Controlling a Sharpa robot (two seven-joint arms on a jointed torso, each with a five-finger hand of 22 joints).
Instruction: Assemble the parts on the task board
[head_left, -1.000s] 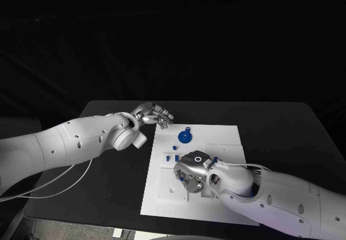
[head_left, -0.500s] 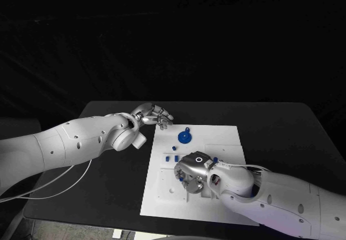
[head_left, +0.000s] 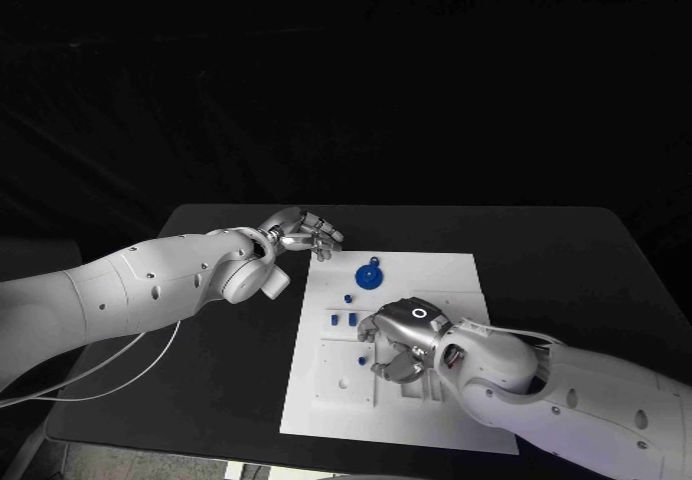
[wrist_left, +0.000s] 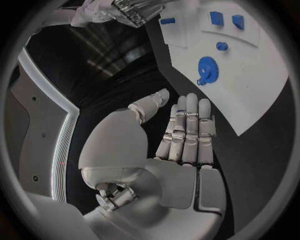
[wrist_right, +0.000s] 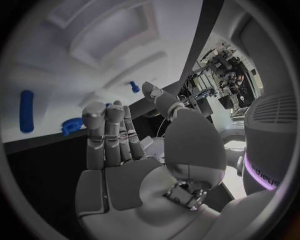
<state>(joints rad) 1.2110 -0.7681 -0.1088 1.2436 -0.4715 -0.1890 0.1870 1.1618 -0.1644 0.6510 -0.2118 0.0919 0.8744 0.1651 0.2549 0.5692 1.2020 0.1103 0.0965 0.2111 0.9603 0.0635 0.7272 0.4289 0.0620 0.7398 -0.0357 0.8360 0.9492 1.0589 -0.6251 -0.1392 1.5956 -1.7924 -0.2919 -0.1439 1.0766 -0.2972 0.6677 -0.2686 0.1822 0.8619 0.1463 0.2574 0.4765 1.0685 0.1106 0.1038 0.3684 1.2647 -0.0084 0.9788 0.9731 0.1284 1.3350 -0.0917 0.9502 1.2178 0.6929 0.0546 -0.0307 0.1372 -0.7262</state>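
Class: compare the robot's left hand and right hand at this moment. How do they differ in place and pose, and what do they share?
Place: the left hand is over the black table beside the task board; the right hand is over the board's middle.
Pose: the left hand's fingers lie straight, side by side; the right hand's curl down toward the board.
Shared: both are silver and hold nothing.

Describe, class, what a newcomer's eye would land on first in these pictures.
The white task board in the middle of the black table stands out first, with a blue gear near its far edge. The right hand hangs over the board's middle, near small blue parts. The left hand hovers open beyond the board's far left corner.
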